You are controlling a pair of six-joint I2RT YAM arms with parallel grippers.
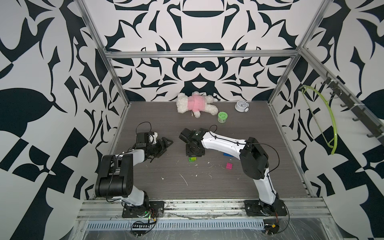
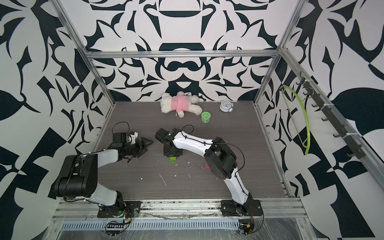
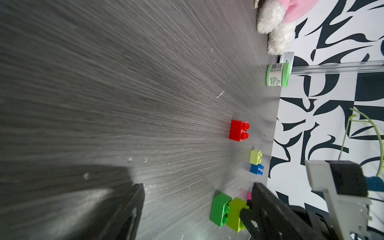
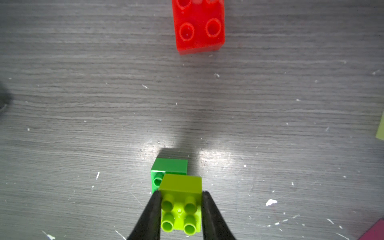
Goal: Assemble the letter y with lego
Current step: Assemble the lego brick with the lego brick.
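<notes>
My right gripper (image 4: 181,193) points straight down and is shut on a yellow-green lego brick (image 4: 180,207), one finger against each side. That brick sits offset on top of a green brick (image 4: 166,168) resting on the table; in both top views the pair (image 1: 192,159) (image 2: 172,159) peeks out below the wrist. A red brick (image 4: 199,27) stands apart from them. The left wrist view also shows another yellow-green brick (image 3: 256,156), a blue brick (image 3: 257,169) and a sliver of the pink brick (image 3: 248,195). My left gripper (image 1: 166,148) (image 2: 146,148) hovers open and empty left of the stack.
A white plush toy in pink (image 1: 195,104), a green round jar (image 1: 222,117) and a small clock (image 1: 241,106) stand at the back of the table. The pink brick (image 1: 229,165) lies beside the right arm. A green hanger (image 1: 330,124) hangs on the right wall.
</notes>
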